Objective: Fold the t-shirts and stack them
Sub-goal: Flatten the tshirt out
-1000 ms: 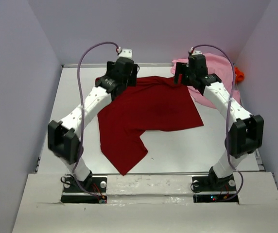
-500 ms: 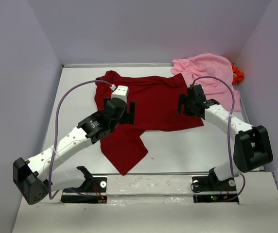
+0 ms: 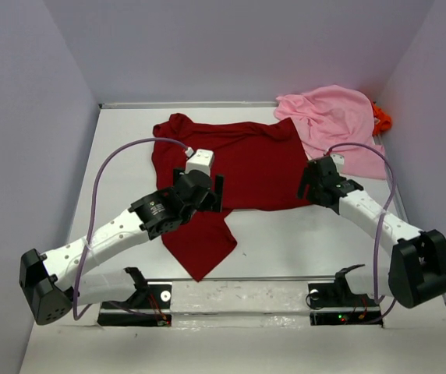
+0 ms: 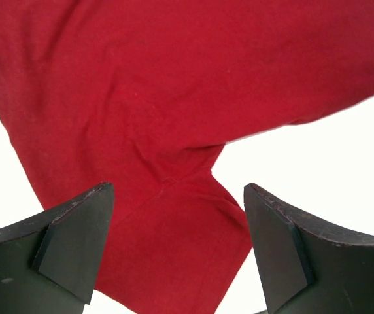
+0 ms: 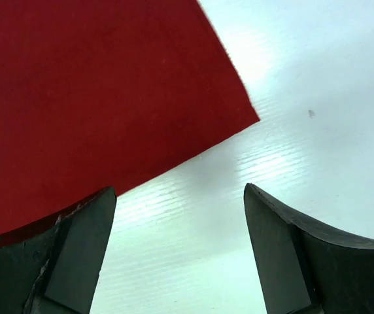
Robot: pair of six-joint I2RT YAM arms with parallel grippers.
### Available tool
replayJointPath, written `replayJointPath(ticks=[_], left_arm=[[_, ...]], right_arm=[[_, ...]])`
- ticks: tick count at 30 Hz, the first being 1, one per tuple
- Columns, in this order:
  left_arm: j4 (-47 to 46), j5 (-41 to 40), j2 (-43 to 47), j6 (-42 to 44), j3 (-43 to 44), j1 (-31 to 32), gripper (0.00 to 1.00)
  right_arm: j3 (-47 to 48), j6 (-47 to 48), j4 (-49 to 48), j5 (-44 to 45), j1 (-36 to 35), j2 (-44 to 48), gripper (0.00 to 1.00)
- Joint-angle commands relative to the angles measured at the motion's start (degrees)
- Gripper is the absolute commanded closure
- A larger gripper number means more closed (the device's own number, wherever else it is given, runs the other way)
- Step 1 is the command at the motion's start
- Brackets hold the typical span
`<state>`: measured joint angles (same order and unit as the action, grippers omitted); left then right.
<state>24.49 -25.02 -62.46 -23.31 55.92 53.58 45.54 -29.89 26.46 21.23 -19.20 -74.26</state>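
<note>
dark red shirt (image 3: 242, 160): spread mostly flat across the middle of the table, body toward the far side, neck end at the far left; one long flap running down toward the near edge and ending in a point close to the front rim.
pink shirt (image 3: 338, 123): crumpled in the far right corner, its left edge meeting the far right corner of the red one.
orange shirt (image 3: 383, 119): only a small bunch showing, tucked behind the pink one against the right wall.
left gripper (image 4: 175, 222): above the near left part of the red shirt, over the spot where the flap joins the body; jaws spread wide, nothing between them, gripping nothing.
right gripper (image 5: 179, 222): above the near right corner of the red shirt, left finger over cloth, right finger over bare surface; jaws spread wide, gripping nothing.
table (image 3: 285, 238): white, showing in front of the red shirt and down both sides.
cable (image 3: 122, 160): purple, looping from the left arm up to its wrist.
</note>
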Motion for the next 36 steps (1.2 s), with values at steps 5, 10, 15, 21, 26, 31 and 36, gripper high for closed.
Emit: replayJointPath(ticks=[5,10,15,21,26,31,36], left_arm=[[-1.1,-4.9,-4.3,0.9,2.5,0.2,0.1],[-1.7,-4.7,-3.9,1.6,2.9,0.1,0.1],[-0.9,-5.4,-1.3,2.4,5.1,0.1,0.1],[1.0,-6.8,0.8,3.3,6.5,0.2,0.1],[1.2,-3.6,2.5,4.1,5.2,0.1,0.1],[9.4,3.6,1.7,2.0,4.9,0.3,0.12],[13.7,2.7,6.3,-2.1,3.0,2.8,0.13]], right_arm=[[3.0,-3.2,2.2,6.4,-0.4,-2.1,0.16],[4.9,-4.9,4.1,6.6,-0.4,-6.4,0.16],[9.5,-6.5,6.1,9.1,-0.4,-11.9,0.16],[11.4,-8.9,7.0,10.7,-0.4,-15.6,0.15],[12.5,-8.1,7.2,9.5,-0.4,-16.8,0.17],[13.6,-7.6,6.9,10.4,-0.4,-17.8,0.17],[14.6,-6.0,5.1,9.9,-0.4,-20.3,0.17]])
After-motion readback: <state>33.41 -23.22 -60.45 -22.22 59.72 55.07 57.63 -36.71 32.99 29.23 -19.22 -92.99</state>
